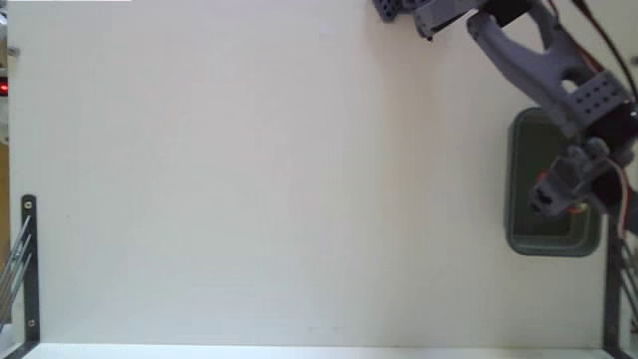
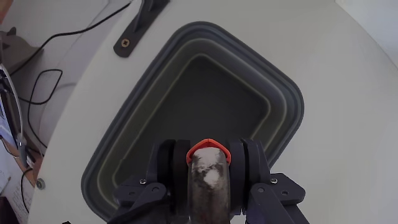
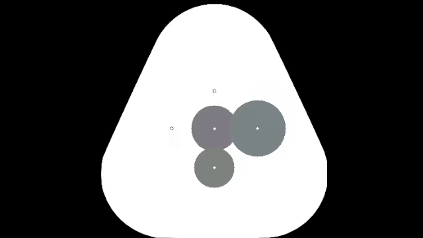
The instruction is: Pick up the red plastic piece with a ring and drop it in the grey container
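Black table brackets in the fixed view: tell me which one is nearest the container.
The bracket at the lower right edge, beside the container; the other bracket is at the far left.

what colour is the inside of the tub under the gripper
Dark grey-green, darker than the thick rim of the rounded-rectangular plastic tub; clearest in the wrist view.

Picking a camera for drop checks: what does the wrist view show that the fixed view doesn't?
Wrist only: a clear view of the red piece clamped between the gripper fingers, hanging over the container's bare inside; cables and a black bracket past the table edge.
Fixed only: the whole white table and the arm reaching over it.
Both: the gripper above the grey container.
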Controlling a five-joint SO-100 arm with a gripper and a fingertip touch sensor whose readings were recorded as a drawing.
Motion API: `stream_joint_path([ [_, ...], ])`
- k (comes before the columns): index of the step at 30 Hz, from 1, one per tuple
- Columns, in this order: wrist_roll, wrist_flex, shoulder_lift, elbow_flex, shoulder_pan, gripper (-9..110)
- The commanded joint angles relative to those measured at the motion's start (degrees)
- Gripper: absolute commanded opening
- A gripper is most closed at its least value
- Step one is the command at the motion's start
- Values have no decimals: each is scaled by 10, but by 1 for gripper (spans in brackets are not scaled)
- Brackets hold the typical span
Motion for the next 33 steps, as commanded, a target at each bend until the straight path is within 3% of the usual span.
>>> stream_joint_path([
  [1, 3, -7, 54, 5, -10, 26],
  [9, 3, -7, 54, 5, -10, 26],
  [10, 3, -7, 54, 5, -10, 110],
  [33, 3, -7, 54, 5, -10, 110],
])
